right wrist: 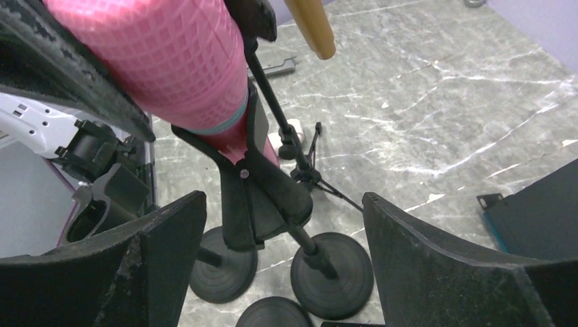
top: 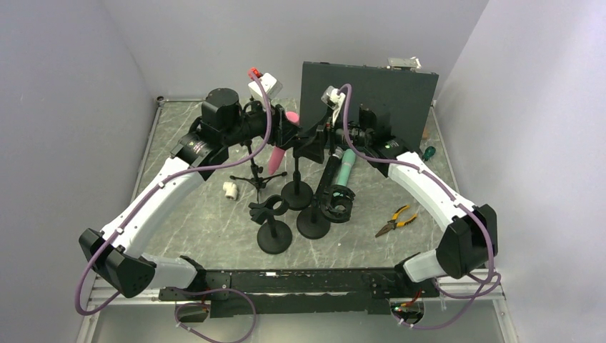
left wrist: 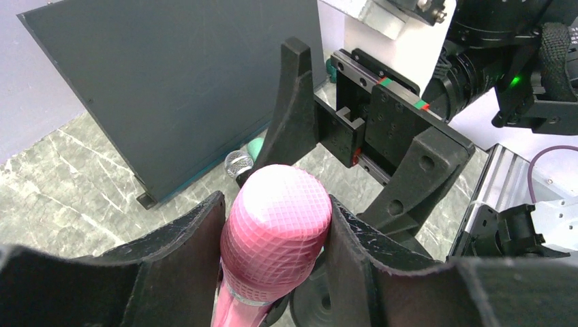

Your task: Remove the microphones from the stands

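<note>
The pink microphone [top: 277, 154] sits tilted in the clip of a black round-based stand [top: 296, 194]. In the left wrist view my left gripper [left wrist: 276, 201] is shut on the microphone's mesh head [left wrist: 276, 218], with both fingers pressed against its sides. My right gripper [right wrist: 283, 201] is open, and its fingers stand on either side of the stand's clip [right wrist: 253, 191] without touching it. The pink microphone body [right wrist: 170, 61] runs up out of that clip, and the stand's pole drops to its base [right wrist: 332, 272]. From above, both grippers [top: 289, 133] [top: 316, 140] meet at the back middle.
Two more round-based stands [top: 274, 236] [top: 314, 223] stand in front, and a small tripod [top: 255, 176] is to the left. A teal microphone [top: 346, 166] and a black one [top: 330, 171] are on the right. Pliers [top: 395, 219], a white piece [top: 229, 190] and a dark board [top: 368, 93] are nearby.
</note>
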Available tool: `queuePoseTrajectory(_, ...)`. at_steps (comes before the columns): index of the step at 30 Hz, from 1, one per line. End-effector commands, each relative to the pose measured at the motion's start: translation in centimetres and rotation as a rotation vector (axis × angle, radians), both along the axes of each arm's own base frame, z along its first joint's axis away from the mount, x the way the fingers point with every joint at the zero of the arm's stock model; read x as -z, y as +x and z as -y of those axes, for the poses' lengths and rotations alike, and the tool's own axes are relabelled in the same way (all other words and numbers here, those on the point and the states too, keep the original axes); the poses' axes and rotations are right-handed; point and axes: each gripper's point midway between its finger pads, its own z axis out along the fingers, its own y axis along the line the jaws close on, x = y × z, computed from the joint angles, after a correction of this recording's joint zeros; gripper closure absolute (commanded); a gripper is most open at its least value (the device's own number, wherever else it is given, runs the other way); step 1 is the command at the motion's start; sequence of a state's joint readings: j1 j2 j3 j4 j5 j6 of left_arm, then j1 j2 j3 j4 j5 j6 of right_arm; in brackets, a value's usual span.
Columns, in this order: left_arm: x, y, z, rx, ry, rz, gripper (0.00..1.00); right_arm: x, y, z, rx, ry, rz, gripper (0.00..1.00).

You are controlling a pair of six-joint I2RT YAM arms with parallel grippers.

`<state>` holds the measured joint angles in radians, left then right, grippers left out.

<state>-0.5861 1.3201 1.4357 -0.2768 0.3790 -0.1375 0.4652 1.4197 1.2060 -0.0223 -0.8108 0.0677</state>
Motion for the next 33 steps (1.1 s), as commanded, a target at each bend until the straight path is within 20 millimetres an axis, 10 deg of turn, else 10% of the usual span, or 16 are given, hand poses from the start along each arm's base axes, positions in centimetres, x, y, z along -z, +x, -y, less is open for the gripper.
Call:
queuePoseTrajectory(1, -1.3, -0.6, 0.6, 0.049, -0.017, 0.031, 0.76, -2.6, 0.8, -0.4, -0.019, 0.028, 0.098, 0.15)
queuePoseTrajectory(14, -1.1, -0.7, 0.5, 0.053, -0.001, 0.023, 0.97, -1.8, -0.3, -0.7, -0.08, 0.034, 0.082, 0.56)
queuePoseTrajectory(18, -1.2, -0.6, 0.5, 0.048, -0.002, 0.019, 1.0, -1.7, -0.2, -0.6, -0.079, 0.026, 0.087, 1.0)
queuePoseTrajectory(33, -6.7, -1.8, -0.3, 0.038, -0.054, 0.078, 1.0, 0.1, 0.5, 0.1, -0.007, -0.006, 0.076, 1.0)
